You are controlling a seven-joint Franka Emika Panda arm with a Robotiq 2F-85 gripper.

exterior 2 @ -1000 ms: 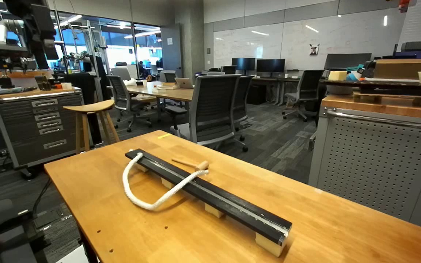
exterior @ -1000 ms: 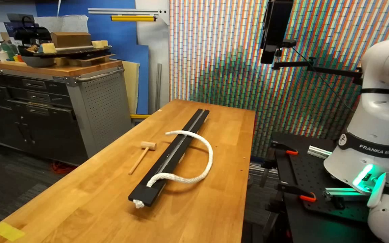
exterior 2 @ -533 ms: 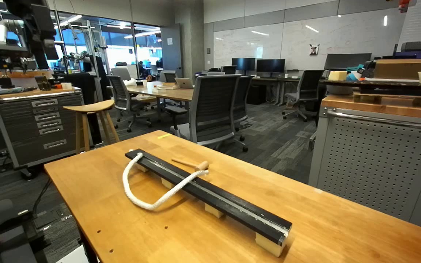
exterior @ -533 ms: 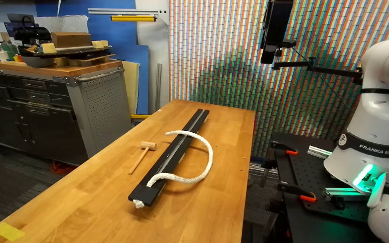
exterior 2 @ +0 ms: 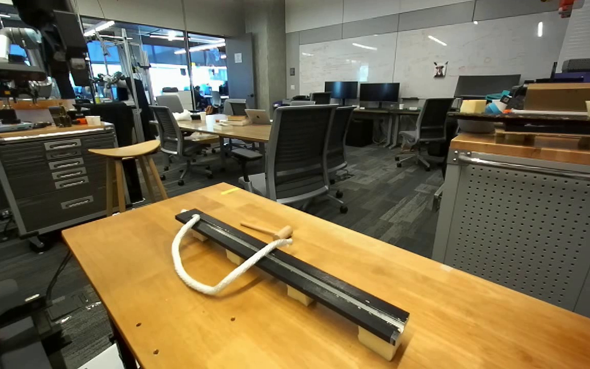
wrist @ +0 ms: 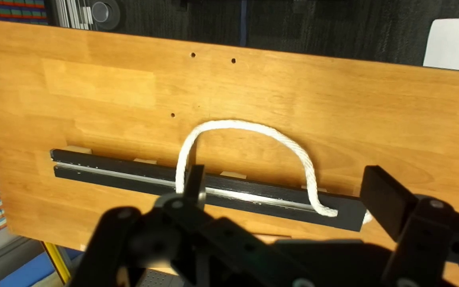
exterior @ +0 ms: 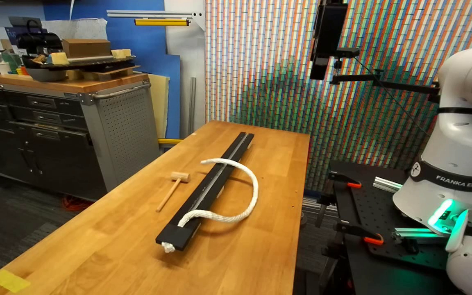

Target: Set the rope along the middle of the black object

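The white rope (exterior: 255, 188) bows out to one side of the black bar (exterior: 207, 192) in both exterior views. One rope end goes in under the flat black end of the bar, and a white tuft (exterior: 168, 247) sticks out beyond it. The free end (exterior 2: 286, 241) crosses over the bar and its pale centre groove (exterior 2: 320, 285), ending past the far side. The wrist view shows the rope (wrist: 233, 124) as an arch. My gripper (wrist: 285, 181) is open and empty, high above the table. One finger (wrist: 195, 181) hides the rope's free end in the wrist view.
A small wooden mallet (exterior: 174, 186) lies beside the bar. The bar rests on pale blocks (exterior 2: 300, 295) on the wooden table (exterior 2: 479, 318). Yellow tape (exterior: 10, 280) marks a table corner. A cabinet (exterior: 121, 123) and a chair (exterior 2: 300, 154) stand beyond the table.
The gripper has shifted slightly, to the left in an exterior view and to the right in an exterior view from another side. The rope, bar and mallet have not moved.
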